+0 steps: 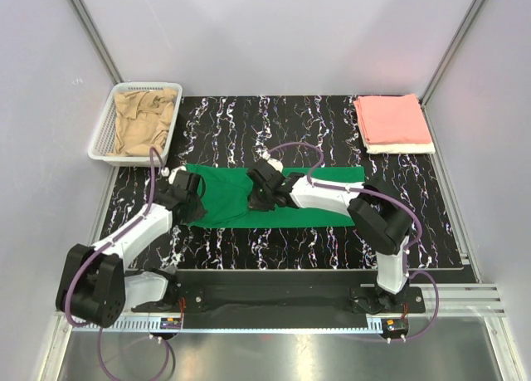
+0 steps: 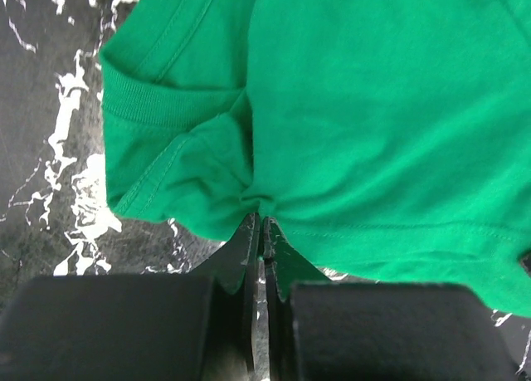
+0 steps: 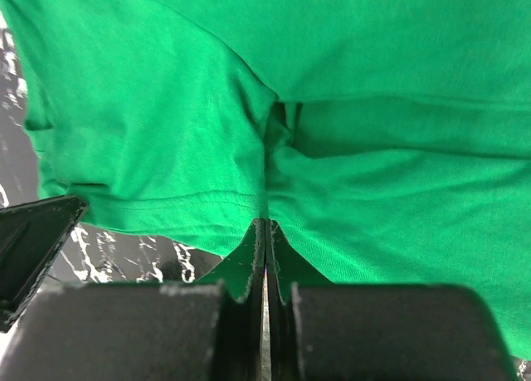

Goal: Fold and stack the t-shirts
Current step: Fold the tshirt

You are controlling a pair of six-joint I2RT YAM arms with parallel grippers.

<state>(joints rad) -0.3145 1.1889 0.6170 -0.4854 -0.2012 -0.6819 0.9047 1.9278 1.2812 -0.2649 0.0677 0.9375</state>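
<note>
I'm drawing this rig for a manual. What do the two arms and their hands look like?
The left arm and right arm have white links between bulky black joints, with a purple cable looping along each. The left hand and right hand are black, with two flat tapered fingers.

Top view looks down from behind; both wrist views hug the green t-shirt (image 1: pixel 224 200)

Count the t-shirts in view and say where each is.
4: green one spread centrally; tan one crumpled in the basket, far left; pink one folded far right, atop a white one. The basket may hide more.
</note>
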